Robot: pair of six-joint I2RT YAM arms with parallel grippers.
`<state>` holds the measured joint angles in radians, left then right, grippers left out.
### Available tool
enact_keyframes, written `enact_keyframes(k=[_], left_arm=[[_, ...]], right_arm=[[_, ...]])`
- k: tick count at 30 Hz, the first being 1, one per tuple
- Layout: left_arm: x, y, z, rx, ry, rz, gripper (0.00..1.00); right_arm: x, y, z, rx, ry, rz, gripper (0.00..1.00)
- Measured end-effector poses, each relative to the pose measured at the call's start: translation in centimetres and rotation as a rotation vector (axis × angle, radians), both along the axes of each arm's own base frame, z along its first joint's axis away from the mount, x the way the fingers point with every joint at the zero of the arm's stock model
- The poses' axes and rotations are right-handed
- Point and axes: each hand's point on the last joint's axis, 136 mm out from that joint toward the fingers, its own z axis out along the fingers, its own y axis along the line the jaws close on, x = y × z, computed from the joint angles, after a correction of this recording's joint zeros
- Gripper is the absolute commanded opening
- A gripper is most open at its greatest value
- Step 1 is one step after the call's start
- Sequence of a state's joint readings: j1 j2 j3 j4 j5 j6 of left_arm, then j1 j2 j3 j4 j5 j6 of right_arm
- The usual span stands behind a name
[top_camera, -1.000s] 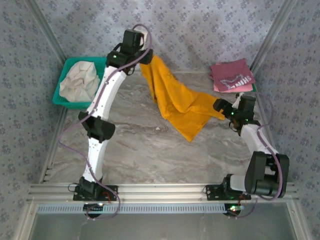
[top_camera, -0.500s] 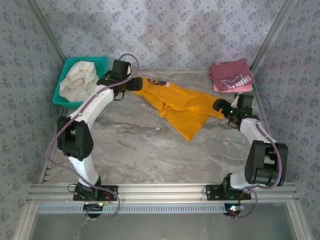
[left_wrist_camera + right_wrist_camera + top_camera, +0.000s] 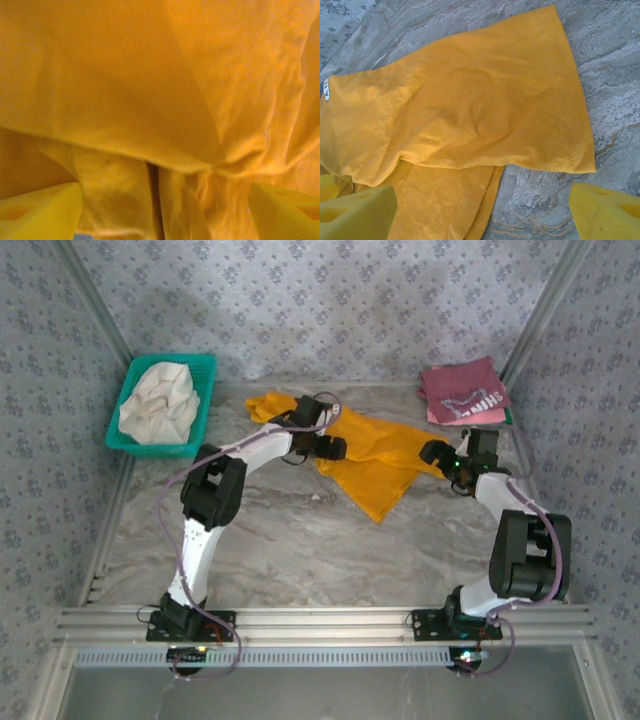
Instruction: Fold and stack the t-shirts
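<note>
My left claw (image 3: pixel 331 447) has dropped from its lift and hangs wide open, empty, over the yellow shirt (image 3: pixel 385 468). My right claw (image 3: pixel 437 452), at the shirt's 3 o'clock edge, gapes empty too. The shirt now lies rumpled on the table (image 3: pixel 300 530) toward 1 o'clock, released but unfolded.

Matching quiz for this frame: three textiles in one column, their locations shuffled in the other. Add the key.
Things:
1. mustard-yellow t-shirt
2. maroon t-shirt
3. pale pinkish shirt

Places:
A. bundled in the green basket, far left
B. far right corner, white lettering facing up
C. spread out on the middle of the table

Pairs: 1-C, 2-B, 3-A
</note>
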<state>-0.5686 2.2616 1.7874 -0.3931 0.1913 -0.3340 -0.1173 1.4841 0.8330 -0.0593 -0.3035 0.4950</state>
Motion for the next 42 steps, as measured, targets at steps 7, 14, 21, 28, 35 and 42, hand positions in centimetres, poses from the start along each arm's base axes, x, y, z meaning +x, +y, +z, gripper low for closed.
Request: enact_keyframes(k=[7,14,21,28,35,42], left_arm=[[0.0,0.4,-0.5,-0.01,0.02,0.032,0.49],[-1.8,0.8,-0.9,0.039,0.042,0.049,0.64],[-5.0,-0.1,-0.8,0.124,0.01,-0.008,0.43],[-3.5,-0.4,-1.3,0.156,-0.025,-0.01,0.04],[-3.3,0.5,-1.5,0.205,-0.033,0.011,0.0],[-2.9,3.1,0.8,0.255,-0.088,0.068,0.0]], right_arm=[[0.0,-0.1,0.0,0.0,0.001,-0.002,0.92],[0.0,-0.2,-0.3,0.001,0.008,-0.004,0.92],[0.0,-0.4,-0.3,0.008,0.009,-0.013,0.92],[0.0,-0.3,-0.4,0.019,0.014,-0.013,0.93],[0.1,-0.4,-0.5,0.023,0.015,-0.019,0.93],[0.1,-1.6,-1.3,0.058,0.041,-0.066,0.93]])
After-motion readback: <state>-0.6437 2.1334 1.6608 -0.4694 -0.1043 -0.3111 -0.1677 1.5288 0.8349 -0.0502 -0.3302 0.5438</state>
